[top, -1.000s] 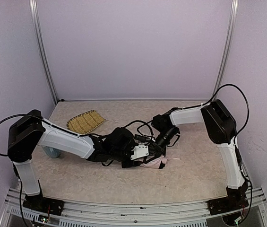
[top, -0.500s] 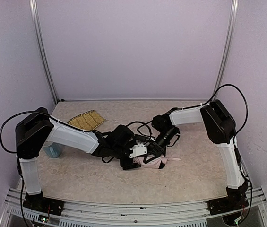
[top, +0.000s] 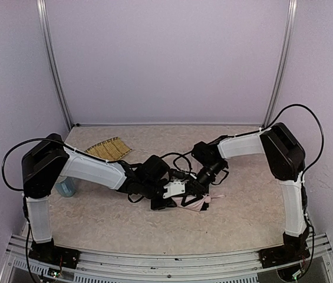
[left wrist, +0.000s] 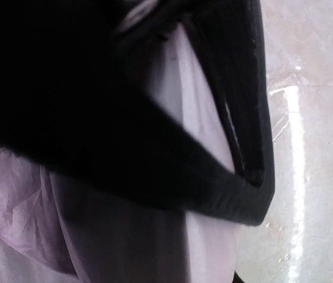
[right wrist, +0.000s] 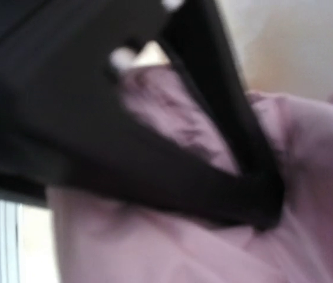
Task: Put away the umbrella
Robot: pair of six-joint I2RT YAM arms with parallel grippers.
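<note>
The umbrella (top: 200, 204) lies folded on the table as a pale pink bundle with black parts, between the two arms. My left gripper (top: 167, 198) is at its left end and my right gripper (top: 194, 190) comes down on it from behind. In the left wrist view pink fabric (left wrist: 25, 200) lies under and between two black fingers (left wrist: 243, 118). In the right wrist view pink fabric (right wrist: 172, 247) is bunched around both black fingers (right wrist: 213, 88). Each gripper's fingers meet at their tips. Both look shut on the umbrella.
A woven bamboo tray (top: 108, 150) lies at the back left. A pale blue cup (top: 66, 187) stands by the left arm's shoulder. Black cables (top: 178, 158) loop over the table behind the grippers. Walls close in the back and both sides.
The right arm has swung outward to the right and its gripper has dropped lower onto the umbrella. The left arm has leaned further in. The umbrella has shifted slightly.
</note>
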